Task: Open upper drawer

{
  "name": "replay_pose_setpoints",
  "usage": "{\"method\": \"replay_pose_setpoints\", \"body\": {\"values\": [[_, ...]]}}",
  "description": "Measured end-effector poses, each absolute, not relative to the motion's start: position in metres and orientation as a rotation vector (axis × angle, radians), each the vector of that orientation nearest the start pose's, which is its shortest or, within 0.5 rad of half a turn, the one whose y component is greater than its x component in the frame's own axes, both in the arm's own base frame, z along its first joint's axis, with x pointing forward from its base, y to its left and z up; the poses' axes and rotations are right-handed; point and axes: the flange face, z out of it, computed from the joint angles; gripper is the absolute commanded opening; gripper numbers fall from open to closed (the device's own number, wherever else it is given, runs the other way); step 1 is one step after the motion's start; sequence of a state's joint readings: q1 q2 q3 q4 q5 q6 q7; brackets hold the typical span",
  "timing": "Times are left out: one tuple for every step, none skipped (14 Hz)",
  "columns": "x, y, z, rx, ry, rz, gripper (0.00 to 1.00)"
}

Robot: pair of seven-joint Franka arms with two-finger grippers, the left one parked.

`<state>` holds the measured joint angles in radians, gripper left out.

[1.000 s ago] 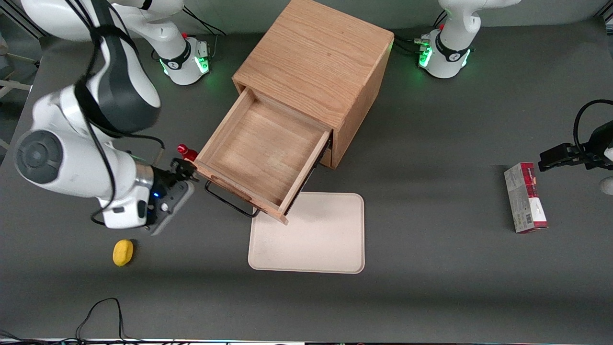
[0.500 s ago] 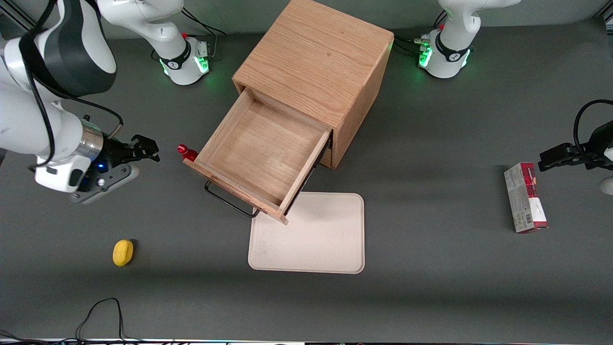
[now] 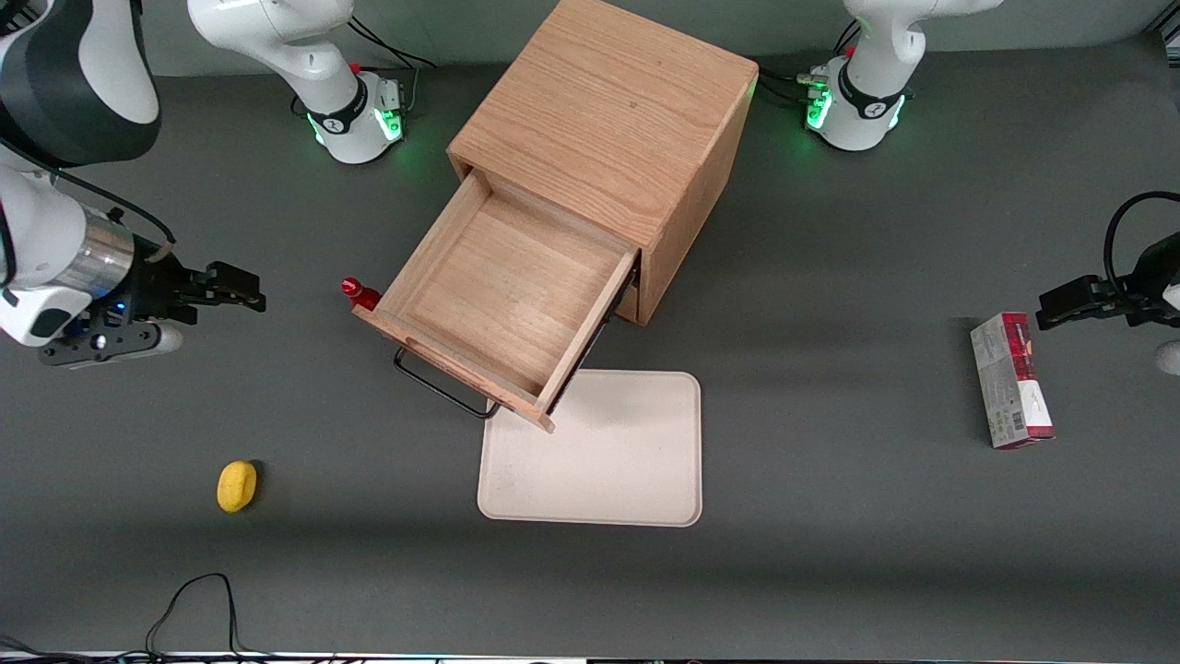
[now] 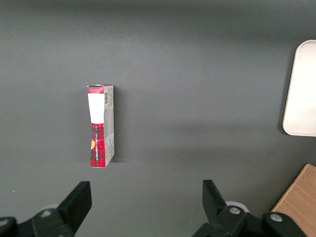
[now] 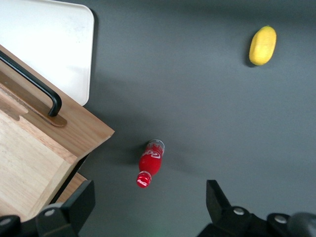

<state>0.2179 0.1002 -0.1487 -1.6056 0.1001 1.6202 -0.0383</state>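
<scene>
The upper drawer (image 3: 502, 295) of the oak cabinet (image 3: 604, 120) stands pulled far out, its plain wooden box bare inside. Its wide black wire handle (image 3: 441, 387) faces the front camera and also shows in the right wrist view (image 5: 34, 81). My gripper (image 3: 241, 293) is open and holds nothing. It hovers well off to the side of the drawer, toward the working arm's end of the table, apart from the handle. In the right wrist view its fingers (image 5: 74, 205) stand wide apart above the table. The lower drawer is hidden under the upper one.
A small red bottle (image 3: 359, 293) stands beside the drawer's corner, between it and my gripper, also in the wrist view (image 5: 150, 163). A yellow lemon-like object (image 3: 237, 485) lies nearer the front camera. A beige tray (image 3: 599, 461) lies in front of the drawer. A red carton (image 3: 1011, 380) lies toward the parked arm's end.
My gripper has drawn away from the drawer's handle corner toward the working arm's end of the table and risen. The drawer has stayed pulled out.
</scene>
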Motion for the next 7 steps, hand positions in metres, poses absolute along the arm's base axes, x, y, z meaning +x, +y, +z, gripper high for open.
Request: {"method": "replay_pose_setpoints", "body": {"values": [[0.578, 0.051, 0.558, -3.05, -0.144, 0.106, 1.0], [0.573, 0.049, 0.558, -3.048, -0.14, 0.095, 1.0], [0.568, 0.048, 0.556, -3.046, -0.139, 0.1, 1.0], [0.565, 0.047, 0.553, -3.044, -0.138, 0.105, 1.0], [0.562, 0.046, 0.55, -3.043, -0.135, 0.111, 1.0], [0.561, 0.045, 0.549, -3.042, -0.134, 0.117, 1.0], [0.56, 0.045, 0.549, -3.042, -0.134, 0.117, 1.0]]}}
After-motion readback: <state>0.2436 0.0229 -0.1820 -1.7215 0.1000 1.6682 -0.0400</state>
